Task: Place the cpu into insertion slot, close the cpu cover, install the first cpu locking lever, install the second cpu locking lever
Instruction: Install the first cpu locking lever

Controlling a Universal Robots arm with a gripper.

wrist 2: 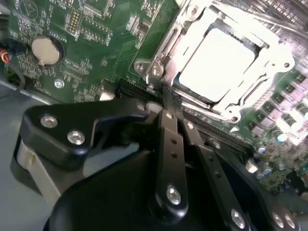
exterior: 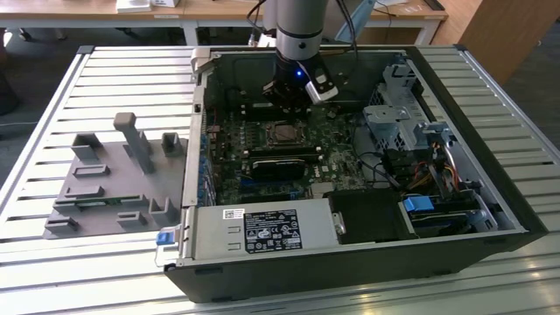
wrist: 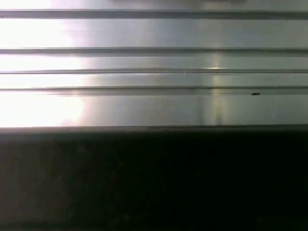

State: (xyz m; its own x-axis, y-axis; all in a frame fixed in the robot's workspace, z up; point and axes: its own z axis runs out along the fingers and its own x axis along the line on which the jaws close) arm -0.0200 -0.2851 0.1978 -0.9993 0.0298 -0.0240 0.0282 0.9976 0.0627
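Currently, the gripper (wrist 2: 169, 109) is drawn narrow, its tips together at the near rim of the cpu cover (wrist 2: 163, 53), with no part seen between them. The cpu (wrist 2: 216, 62) lies seated in the insertion slot (exterior: 285, 133), cover down over it. Latching cannot be confirmed. A long black connector (wrist 2: 219, 139) runs just beside the tips. The drive cage (exterior: 394, 121) stands well apart.

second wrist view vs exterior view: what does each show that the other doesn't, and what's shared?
Second wrist view: the cpu cover lying as a frame around the cpu, and a coin battery. Exterior view: the whole open computer case, its power supply, and a grey fixture plate at the exterior view's left. Both: the gripper close beside the cpu.
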